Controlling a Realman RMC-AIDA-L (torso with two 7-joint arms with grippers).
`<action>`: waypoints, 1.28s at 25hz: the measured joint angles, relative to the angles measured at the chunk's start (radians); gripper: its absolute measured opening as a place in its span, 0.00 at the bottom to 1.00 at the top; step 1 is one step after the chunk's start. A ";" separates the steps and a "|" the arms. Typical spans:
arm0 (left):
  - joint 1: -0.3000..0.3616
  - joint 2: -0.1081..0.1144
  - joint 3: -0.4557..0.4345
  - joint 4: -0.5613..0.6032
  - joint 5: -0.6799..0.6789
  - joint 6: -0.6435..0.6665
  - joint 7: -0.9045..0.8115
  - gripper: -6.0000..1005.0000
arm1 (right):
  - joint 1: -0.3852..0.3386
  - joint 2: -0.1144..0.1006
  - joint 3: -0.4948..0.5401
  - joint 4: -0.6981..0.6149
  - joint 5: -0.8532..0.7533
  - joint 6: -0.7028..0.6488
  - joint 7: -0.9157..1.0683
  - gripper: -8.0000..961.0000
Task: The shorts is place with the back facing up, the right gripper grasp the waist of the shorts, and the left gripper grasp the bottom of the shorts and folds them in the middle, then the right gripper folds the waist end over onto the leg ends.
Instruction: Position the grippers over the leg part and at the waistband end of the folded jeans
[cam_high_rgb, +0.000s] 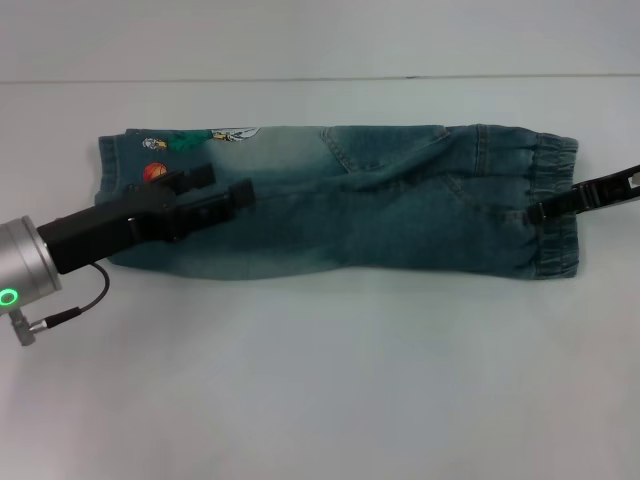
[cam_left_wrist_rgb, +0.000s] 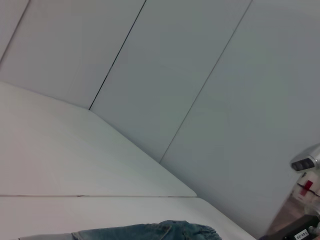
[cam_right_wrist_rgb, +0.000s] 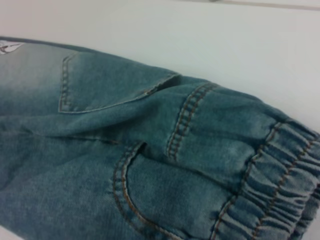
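Note:
The blue-green denim shorts (cam_high_rgb: 380, 210) lie folded lengthwise on the white table, back pockets up. Their leg ends (cam_high_rgb: 122, 165), with the cartoon patches and orange basketball, point left. The gathered waist (cam_high_rgb: 555, 195) points right. My left gripper (cam_high_rgb: 222, 188) hovers well above the leg part, pointing right, with its fingers apart and no cloth between them. My right gripper (cam_high_rgb: 537, 212) reaches in from the right edge and is pinched on the waist band. The right wrist view shows a back pocket (cam_right_wrist_rgb: 100, 85) and the ruffled waist (cam_right_wrist_rgb: 270, 190) close up. A strip of the shorts (cam_left_wrist_rgb: 150, 232) shows in the left wrist view.
The white table (cam_high_rgb: 320, 380) spreads wide in front of the shorts and to both sides. Its far edge (cam_high_rgb: 300, 78) meets a pale wall. Part of the robot's body (cam_left_wrist_rgb: 307, 165) shows in the left wrist view.

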 joint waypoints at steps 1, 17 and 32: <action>0.000 0.000 0.000 -0.002 0.000 -0.001 0.001 0.93 | 0.000 0.001 0.001 0.000 0.000 0.003 0.000 0.80; -0.005 -0.001 0.000 -0.007 0.000 -0.015 0.009 0.93 | 0.008 0.025 -0.005 0.000 0.000 0.038 -0.026 0.74; -0.012 -0.001 0.000 -0.007 -0.001 -0.015 0.008 0.93 | 0.014 0.029 -0.007 0.001 0.001 0.041 -0.063 0.33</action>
